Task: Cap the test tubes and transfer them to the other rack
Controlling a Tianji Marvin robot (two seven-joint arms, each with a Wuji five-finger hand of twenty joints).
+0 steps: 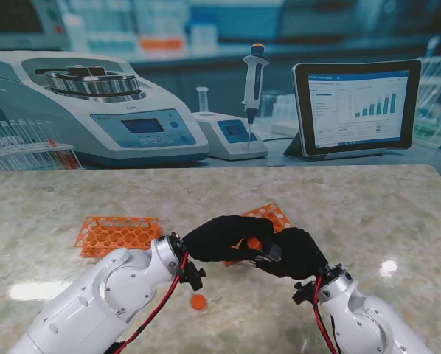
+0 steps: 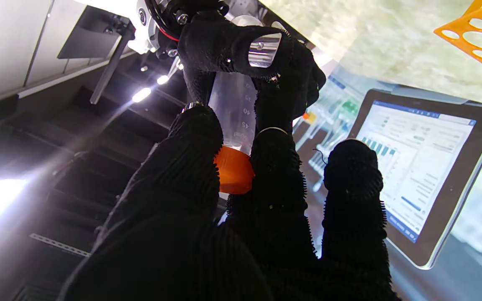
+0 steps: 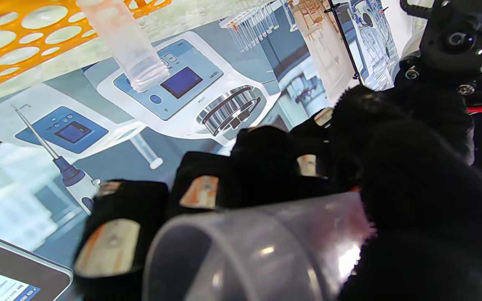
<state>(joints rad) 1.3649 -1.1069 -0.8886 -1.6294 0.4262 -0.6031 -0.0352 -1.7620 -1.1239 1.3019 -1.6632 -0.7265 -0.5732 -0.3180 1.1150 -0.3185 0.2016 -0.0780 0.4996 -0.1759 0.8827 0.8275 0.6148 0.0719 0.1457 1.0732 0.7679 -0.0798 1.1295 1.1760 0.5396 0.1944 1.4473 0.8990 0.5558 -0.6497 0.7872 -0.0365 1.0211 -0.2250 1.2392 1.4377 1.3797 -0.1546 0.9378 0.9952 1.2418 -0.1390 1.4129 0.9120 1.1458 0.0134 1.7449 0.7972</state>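
Your left hand (image 1: 219, 237) pinches an orange cap (image 2: 233, 170) at the mouth of the tube (image 2: 234, 102) that your right hand (image 1: 294, 252) clamps just beside it, the tube's long axis running hand to hand. The left wrist view shows the cap on the rim; the stand view partly hides it.

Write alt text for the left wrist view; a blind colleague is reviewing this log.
The black-gloved left hand pinches a round orange plastic cap at the mouth of a clear graduated plastic tube, which the black-gloved right hand grips from the far end. Beside them are a tablet showing charts and a corner of an orange perforated rack.
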